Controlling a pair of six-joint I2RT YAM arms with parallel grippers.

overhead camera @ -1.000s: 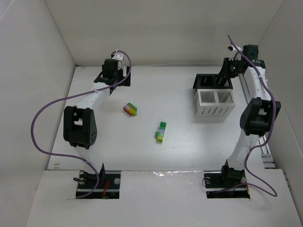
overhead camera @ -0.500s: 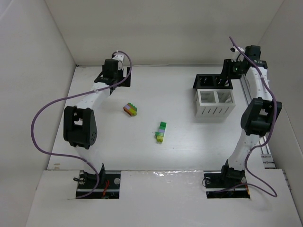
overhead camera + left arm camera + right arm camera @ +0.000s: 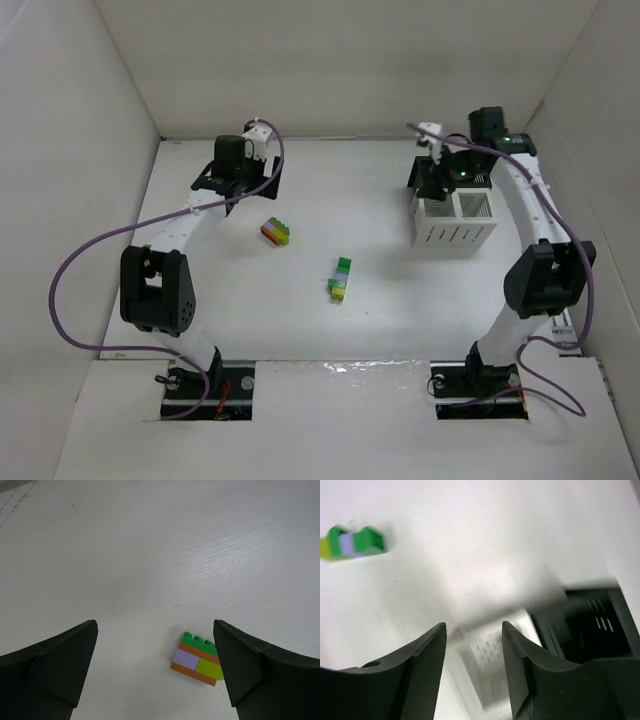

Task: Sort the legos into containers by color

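We judge the sorting barely begun: 2 joined legos stacks lie on the tabletop (image 3: pixel 400 310) well apart from the containers — the orange-and-green stack (image 3: pixel 197 659) beneath our wide-released left end effector (image 3: pixel 155 626), the green-and-lime stack (image 3: pixel 341 279) mid-table — while the right end effector (image 3: pixel 473 626) hangs parted and empty above the white containers (image 3: pixel 455 234).

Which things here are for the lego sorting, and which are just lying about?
For the job: left lego stack, middle lego stack, white bins, black bins.
Just there: table, walls.
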